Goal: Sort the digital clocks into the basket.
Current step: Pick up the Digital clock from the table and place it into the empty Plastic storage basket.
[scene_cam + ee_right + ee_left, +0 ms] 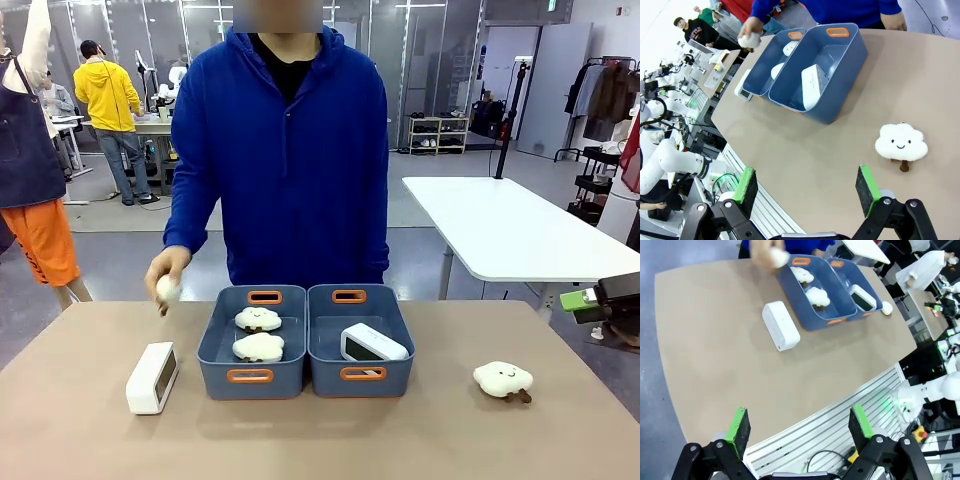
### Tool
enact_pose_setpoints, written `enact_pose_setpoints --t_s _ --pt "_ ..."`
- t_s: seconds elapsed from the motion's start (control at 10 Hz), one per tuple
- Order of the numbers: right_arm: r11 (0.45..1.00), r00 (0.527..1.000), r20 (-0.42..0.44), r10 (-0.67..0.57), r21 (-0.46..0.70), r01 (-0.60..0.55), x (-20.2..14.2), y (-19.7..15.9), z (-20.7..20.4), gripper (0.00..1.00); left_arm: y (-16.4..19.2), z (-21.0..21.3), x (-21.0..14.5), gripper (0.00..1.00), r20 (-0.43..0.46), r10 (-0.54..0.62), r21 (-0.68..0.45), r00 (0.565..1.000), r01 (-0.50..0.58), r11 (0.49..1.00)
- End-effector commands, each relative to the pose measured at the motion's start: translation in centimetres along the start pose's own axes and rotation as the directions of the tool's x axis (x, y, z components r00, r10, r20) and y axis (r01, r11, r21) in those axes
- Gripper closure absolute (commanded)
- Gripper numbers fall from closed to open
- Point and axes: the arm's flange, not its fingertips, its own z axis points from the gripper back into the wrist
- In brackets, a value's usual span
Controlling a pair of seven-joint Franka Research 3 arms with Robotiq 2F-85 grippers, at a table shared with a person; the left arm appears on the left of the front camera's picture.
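Observation:
One white digital clock point(152, 377) point(781, 325) stands on the table left of the two bins, its dark display facing right. The other clock point(372, 344) point(812, 86) lies tilted in the right-hand blue-grey basket point(323, 375) point(837, 102). My left gripper point(799, 415) hovers open and empty off the table's near edge, far from the clock. My right gripper point(806, 175) is open and empty over the table's near right part, and its green pad shows at the right edge of the front view point(583, 300).
The left bin point(212, 350) point(790, 287) holds two cream cloud plushes. A third cloud plush point(503, 380) point(901, 142) lies on the table at the right. The person's hand point(167, 280) holds a small white object above the table, behind the left clock.

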Motion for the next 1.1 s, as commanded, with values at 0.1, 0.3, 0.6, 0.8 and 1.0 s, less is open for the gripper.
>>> enact_pose_setpoints --t_s 0.1,0.3,0.6,0.8,1.0 --pt "1.0 1.0 -0.002 0.011 0.005 -0.011 -0.1 0.1 0.1 0.0 -0.5 -1.8 -0.5 0.0 -0.05 -0.02 0.022 0.999 0.021 1.0" --pt "1.0 1.0 -0.002 0.011 0.005 -0.011 -0.1 0.1 0.1 0.0 -0.8 -2.5 -0.1 0.0 -0.067 -0.029 0.031 0.997 0.031 0.999" --pt "1.0 1.0 -0.002 0.011 0.005 -0.011 -0.1 0.1 0.1 0.0 -0.5 -3.0 -0.2 0.0 -0.071 -0.041 0.023 0.997 0.043 0.999" --pt "1.0 1.0 -0.002 0.011 0.005 -0.011 -0.1 0.1 0.1 0.0 -1.1 -4.1 0.5 0.0 -0.07 -0.062 0.022 0.996 0.063 0.998" --pt "1.0 1.0 -0.002 0.011 0.005 -0.011 -0.1 0.1 0.1 0.0 -3.5 -10.9 3.1 0.0 -0.13 -0.119 0.019 0.984 0.122 0.992"
